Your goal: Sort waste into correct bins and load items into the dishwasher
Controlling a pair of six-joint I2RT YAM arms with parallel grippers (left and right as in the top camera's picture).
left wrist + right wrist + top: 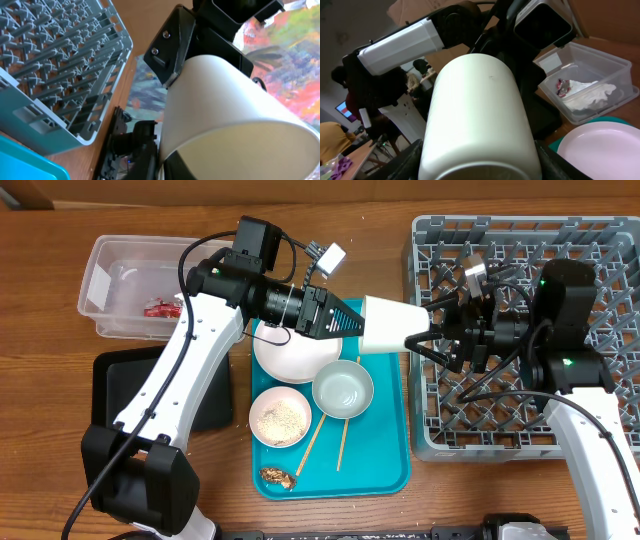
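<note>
The white cup [388, 325] hangs on its side between my two arms, above the right edge of the teal tray [385, 460]. My left gripper [350, 322] is shut on its rim end, with one finger inside the cup [225, 110] in the left wrist view [170, 167]. My right gripper [425, 330] straddles the cup's base end; its fingers [480, 165] lie close along both sides of the cup [480, 100], and contact is unclear. The grey dish rack [450, 430] is at the right.
On the teal tray are the white plate [290, 358], a white bowl with rice [280, 418], the grey-blue bowl [343, 390], chopsticks [341, 445] and a brown scrap [277, 476]. The clear tub [105, 290] holds the red wrapper [160, 308] and tissue [590, 95]. The black tray [112, 380] is left.
</note>
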